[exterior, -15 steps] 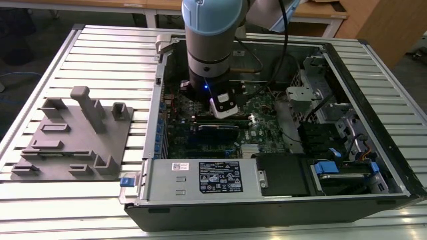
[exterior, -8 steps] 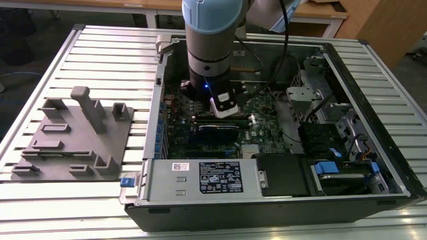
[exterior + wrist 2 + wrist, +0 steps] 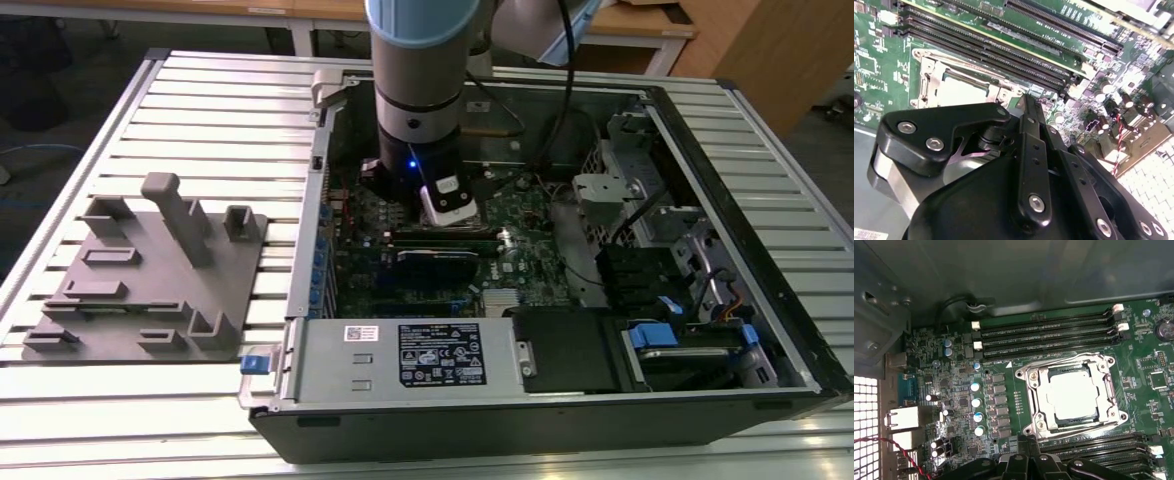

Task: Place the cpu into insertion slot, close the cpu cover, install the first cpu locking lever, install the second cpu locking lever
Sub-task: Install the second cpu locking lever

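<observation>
Cpu (image 3: 1074, 396) seated in insertion slot (image 3: 1035, 405) under closed cpu cover (image 3: 1106, 390); arm upright over motherboard (image 3: 1004, 390), gripper (image 3: 1026, 460) just beside socket, jaws apparently narrow, holding nothing.

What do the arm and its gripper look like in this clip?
The arm is a thick cylinder, pale blue at the top, then silvery grey, with a black wrist section carrying a small blue light. A white and black camera block sits at the wrist. The gripper is matte black, built of bolted linkage bars with silver screw heads.
</observation>
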`<state>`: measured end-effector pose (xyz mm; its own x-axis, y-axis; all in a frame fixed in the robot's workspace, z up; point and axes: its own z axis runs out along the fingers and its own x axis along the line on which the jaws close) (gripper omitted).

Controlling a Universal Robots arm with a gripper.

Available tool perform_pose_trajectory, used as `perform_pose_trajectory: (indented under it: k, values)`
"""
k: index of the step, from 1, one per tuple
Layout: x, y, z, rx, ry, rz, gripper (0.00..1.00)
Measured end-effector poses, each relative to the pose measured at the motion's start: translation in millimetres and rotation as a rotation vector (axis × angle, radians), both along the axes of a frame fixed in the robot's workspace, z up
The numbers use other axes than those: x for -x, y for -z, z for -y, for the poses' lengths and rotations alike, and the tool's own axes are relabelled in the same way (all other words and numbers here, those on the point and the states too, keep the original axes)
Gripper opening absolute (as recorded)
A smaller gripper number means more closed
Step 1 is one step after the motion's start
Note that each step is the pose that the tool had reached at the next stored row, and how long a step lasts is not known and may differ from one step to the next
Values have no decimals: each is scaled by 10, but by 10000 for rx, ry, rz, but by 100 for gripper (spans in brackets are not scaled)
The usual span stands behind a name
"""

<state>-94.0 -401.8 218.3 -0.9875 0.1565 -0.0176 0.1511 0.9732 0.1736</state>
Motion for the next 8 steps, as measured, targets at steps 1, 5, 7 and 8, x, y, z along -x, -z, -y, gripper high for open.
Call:
perform_pose_trajectory:
  k: [1,5,7,8]
  values:
    - [0,0,-10,92,0,0,10]
    - [0,0,-24,215,-1,0,10]
    - [0,0,-25,215,-1,0,10]
    - [-1,0,-25,216,-2,0,10]
